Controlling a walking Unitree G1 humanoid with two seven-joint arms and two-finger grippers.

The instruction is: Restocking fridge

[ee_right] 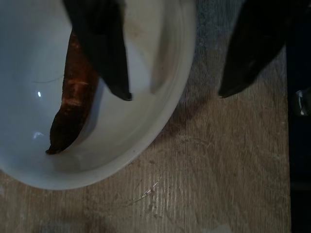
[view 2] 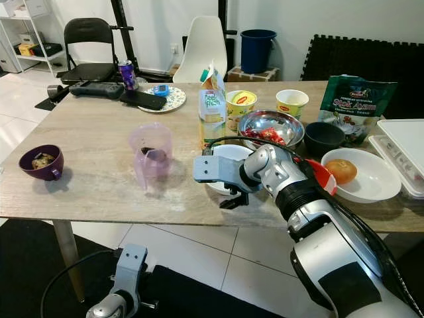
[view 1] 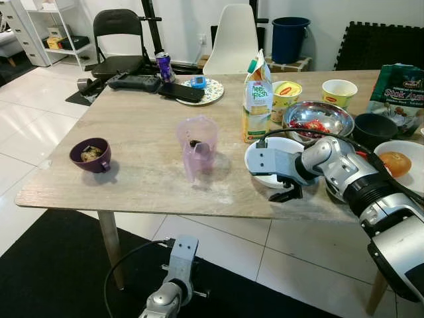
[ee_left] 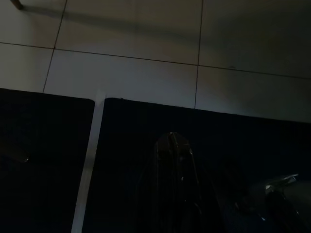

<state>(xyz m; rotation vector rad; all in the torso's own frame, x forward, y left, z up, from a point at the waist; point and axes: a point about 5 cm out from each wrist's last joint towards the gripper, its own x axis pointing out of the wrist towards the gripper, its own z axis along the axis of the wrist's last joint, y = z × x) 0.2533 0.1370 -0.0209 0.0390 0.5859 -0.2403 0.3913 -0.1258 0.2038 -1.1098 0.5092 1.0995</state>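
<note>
Lowest in the head view, the left gripper (view 1: pixel 173 265) hangs idle under the table edge over black matting and pale floor tiles; whether its fingers are apart or together I cannot tell in the dark wrist picture. On the light wood-grain table (view 1: pixel 132 165), the right gripper (ee_right: pixel 175 92) is poised over the near rim of a shallow round white ceramic bowl (ee_right: pixel 160 141), fingers apart and gripping nothing: one black finger is over the inside, the other outside over the wood, so the rim runs between them. A dark reddish-brown curved piece of food (ee_right: pixel 73 111) lies in the bowl, just beside the inner finger. To take the bowl cleanly, it looks best to lower until both fingertips bracket the rim wall, close squarely, and lift level so the food does not slide. A tall juice carton (view 1: pixel 256 99) and a translucent pink plastic jug (view 1: pixel 197 149) stand near, so the lift should go straight up.
</note>
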